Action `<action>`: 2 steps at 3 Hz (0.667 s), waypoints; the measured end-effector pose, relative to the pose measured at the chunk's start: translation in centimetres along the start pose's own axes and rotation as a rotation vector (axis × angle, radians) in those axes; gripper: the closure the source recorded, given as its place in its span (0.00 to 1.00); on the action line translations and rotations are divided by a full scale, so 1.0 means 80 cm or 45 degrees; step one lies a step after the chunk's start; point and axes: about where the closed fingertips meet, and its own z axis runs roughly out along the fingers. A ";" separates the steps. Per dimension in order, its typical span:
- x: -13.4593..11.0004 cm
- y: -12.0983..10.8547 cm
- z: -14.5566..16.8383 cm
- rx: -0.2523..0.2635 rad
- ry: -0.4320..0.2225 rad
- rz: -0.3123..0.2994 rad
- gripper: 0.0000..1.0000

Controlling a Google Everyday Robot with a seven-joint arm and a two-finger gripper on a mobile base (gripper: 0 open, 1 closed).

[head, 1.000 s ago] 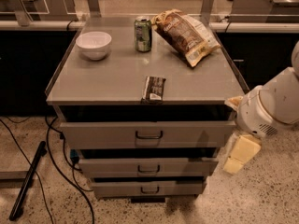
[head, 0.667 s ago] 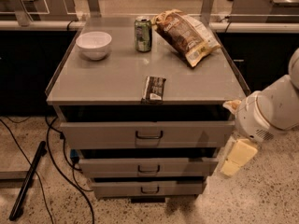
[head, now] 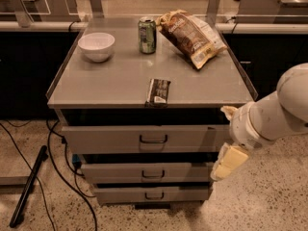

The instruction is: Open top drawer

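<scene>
The top drawer is the widest grey front of three, just under the cabinet top, with a small dark loop handle at its centre. A dark gap shows above its front. My gripper, pale yellow on a white arm, hangs at the right end of the drawer stack, level with the gap between the top drawer and the middle one. It is well to the right of the handle and holds nothing that I can see.
On the cabinet top stand a white bowl, a green can, a chip bag and a dark snack bar at the front edge. Two narrower drawers sit below. Cables and a dark bar lie on the floor at left.
My arm and gripper have drifted slightly left and down, closer to the right end of the drawers. The drawers and the items on top have not moved.
</scene>
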 end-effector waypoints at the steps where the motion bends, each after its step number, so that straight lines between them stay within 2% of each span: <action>1: -0.006 -0.007 0.022 0.016 -0.009 -0.016 0.00; 2: -0.008 -0.016 0.054 -0.001 0.008 -0.017 0.00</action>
